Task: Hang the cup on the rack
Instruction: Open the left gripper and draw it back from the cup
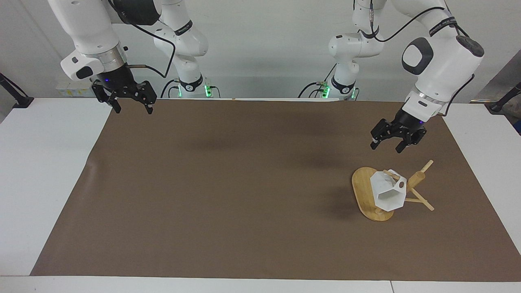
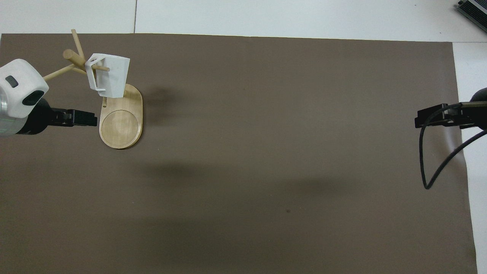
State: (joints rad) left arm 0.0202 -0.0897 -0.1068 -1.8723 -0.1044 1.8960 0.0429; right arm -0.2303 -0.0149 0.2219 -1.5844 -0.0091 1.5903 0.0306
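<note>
Cup hung on rack, right of frame in the facing view.
The cup (image 1: 388,191) hangs by its pierced handle on a rack (image 1: 368,195) peg; it looks light, rigid, best held by its faceted sides. Left gripper (image 1: 394,142) fingers apart above; right gripper (image 1: 130,103) waits, fingers apart.

I saw both views evenly and brightly lit from overhead, with no glare on the matte brown mat (image 1: 228,183). Soft, blurred arm shadows lay across it, and a darker small one sat beside the rack (image 1: 368,195). Focus was sharp throughout, and the mat's edges ran straight, without visible distortion.
</note>
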